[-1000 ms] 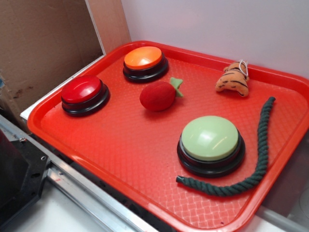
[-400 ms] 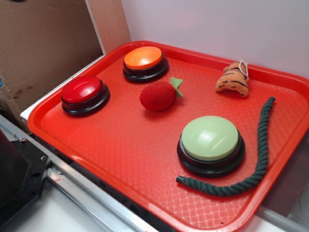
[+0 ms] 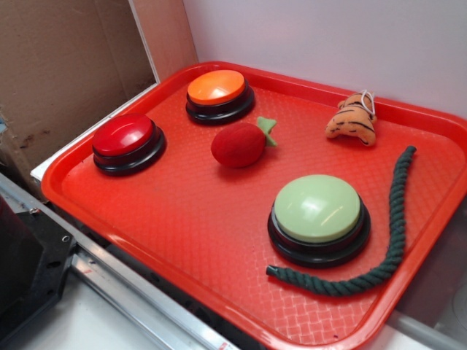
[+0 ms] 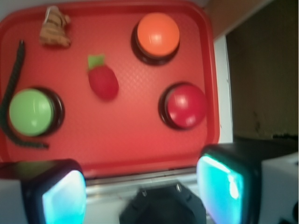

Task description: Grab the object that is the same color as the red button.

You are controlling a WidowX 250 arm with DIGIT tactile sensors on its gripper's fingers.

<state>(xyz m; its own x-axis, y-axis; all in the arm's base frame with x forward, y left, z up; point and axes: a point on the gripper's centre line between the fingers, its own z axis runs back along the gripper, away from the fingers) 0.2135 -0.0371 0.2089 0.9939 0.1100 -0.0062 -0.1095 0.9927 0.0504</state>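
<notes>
From the exterior view we look down at an angle across the tray (image 3: 182,240) from one long side, fairly near. From the wrist view we look almost straight down from higher up and off that same long side (our fingertips (image 4: 60,196) frame the bottom). Both share the whole tray, seen roughly reversed.

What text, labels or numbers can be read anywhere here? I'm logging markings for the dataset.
None can be read. The red button, orange button, green button, red plush fruit, tiger plush, rope and tray show no print; the wrist view is blurred.
</notes>
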